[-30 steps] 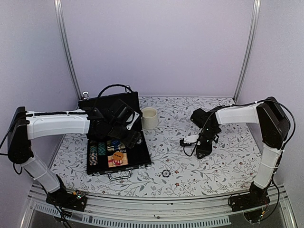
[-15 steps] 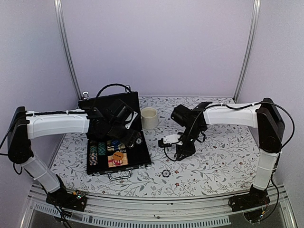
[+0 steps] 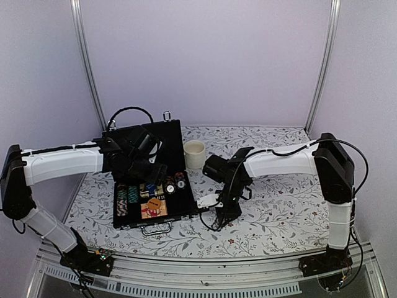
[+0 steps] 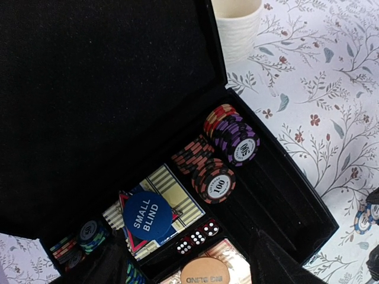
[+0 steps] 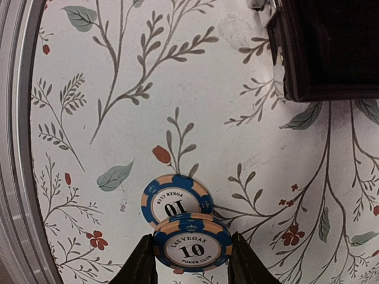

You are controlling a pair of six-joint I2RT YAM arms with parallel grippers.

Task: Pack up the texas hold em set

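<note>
The black case (image 3: 186,208) lies open at the left of the table, lid (image 3: 139,133) raised. In the left wrist view its tray holds striped chip rows (image 4: 216,182), a blue "small blind" button (image 4: 147,214) on a card deck, red dice (image 4: 195,238) and a tan button (image 4: 205,273). My left gripper (image 3: 155,169) hovers over the tray, open and empty. My right gripper (image 5: 192,263) is shut on a blue "10" chip (image 5: 192,247), just above the table off the case's front right corner (image 5: 331,53). A second blue chip (image 5: 176,200) lies flat under it.
A cream mug (image 3: 195,153) stands just right of the raised lid. The table's metal front rail (image 5: 15,177) runs close beside the right gripper. Floral tabletop (image 3: 285,198) stretches to the right of the right arm.
My right arm has swept left across the table to the case's front right corner, carrying the blue chip. My left arm has drawn back toward the lid, uncovering the chip rows.
</note>
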